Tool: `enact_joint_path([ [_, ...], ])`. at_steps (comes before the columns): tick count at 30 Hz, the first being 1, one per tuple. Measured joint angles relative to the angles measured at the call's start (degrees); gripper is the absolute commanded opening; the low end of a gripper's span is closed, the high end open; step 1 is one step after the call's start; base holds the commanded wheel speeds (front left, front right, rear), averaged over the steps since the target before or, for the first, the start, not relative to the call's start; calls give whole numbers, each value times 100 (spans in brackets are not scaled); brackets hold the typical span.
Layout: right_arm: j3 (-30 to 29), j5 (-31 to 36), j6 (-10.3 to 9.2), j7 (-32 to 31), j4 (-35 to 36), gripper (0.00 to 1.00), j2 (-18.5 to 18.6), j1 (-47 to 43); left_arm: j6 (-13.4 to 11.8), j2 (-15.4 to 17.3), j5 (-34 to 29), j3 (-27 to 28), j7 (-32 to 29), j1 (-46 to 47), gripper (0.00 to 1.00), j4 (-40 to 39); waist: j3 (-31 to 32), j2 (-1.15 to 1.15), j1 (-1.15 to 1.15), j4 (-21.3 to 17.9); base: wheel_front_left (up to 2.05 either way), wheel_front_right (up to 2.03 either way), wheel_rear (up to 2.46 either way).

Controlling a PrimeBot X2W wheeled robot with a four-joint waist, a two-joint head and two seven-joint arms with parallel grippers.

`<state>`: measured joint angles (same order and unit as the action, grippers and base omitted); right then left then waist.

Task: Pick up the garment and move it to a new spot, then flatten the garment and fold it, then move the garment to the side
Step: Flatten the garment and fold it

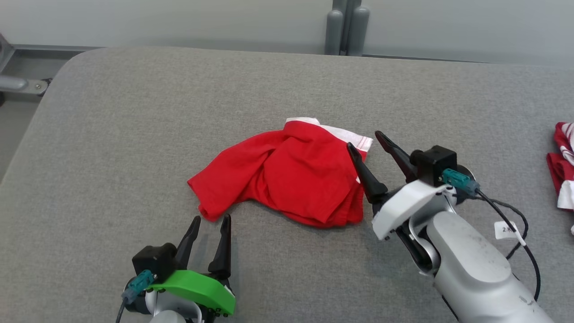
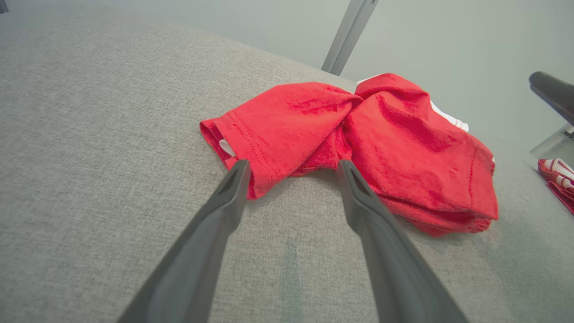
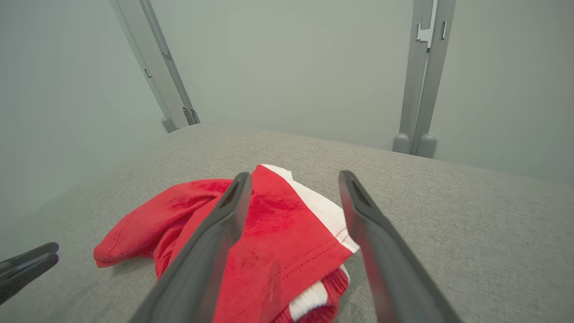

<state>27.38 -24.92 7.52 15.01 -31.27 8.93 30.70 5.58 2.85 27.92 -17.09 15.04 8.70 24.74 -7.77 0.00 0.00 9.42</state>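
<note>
the red garment is lying crumpled on the grey desk. the right pincer is being held released at its white-trimmed right edge, gripping nothing. the left pincer is being held released, just beside the near sleeve hem. a red-and-white cloth is lying well apart, far right.

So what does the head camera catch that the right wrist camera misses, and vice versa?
Head, not right wrist: a second red-and-white garment at the right edge of the grey table, and the green cover behind the left gripper. Right wrist, not head: the upper lengths of the wall posts. Both: the red garment on the table, with the open right gripper beside it.
</note>
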Motion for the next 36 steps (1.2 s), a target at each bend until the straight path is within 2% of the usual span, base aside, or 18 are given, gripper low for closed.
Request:
enact_joint_path([
  [5, -101, 103, 0, 2, -161, 100, 112, -426, 0, -1, -85, -56, 0, 25, 100, -62, 9, 0, 0, -265, 0, 0, 0],
  [8, -119, 71, 0, 2, -265, 100, 100, -474, 0, 0, -85, -147, 0, 105, 100, -65, -41, 0, 0, -298, 0, 0, 0],
  [25, -259, -221, 0, 3, -1024, 100, -66, 72, -21, -1, -110, -402, 0, 242, 100, -220, -400, 0, 0, 306, 0, 0, 0],
  [26, -261, -237, 0, 3, -1059, 88, -66, 110, -31, -1, -110, -398, 0, 242, 100, -230, -422, 0, 0, 339, 0, 0, 0],
  [28, -248, -271, 0, 3, -1093, 38, -62, 187, -40, -2, -121, -385, 0, 242, 100, -250, -460, 0, 0, 399, 0, 0, 0],
  [29, -247, -271, 0, 3, -1081, 0, -58, 211, -41, -1, -122, -374, 0, 241, 100, -259, -474, 0, 0, 425, 0, 0, 0],
  [36, -168, -218, 0, 3, -942, 0, -33, 280, -20, -1, -120, -330, 0, 200, 100, -275, -437, 0, 0, 482, 0, 0, 0],
])
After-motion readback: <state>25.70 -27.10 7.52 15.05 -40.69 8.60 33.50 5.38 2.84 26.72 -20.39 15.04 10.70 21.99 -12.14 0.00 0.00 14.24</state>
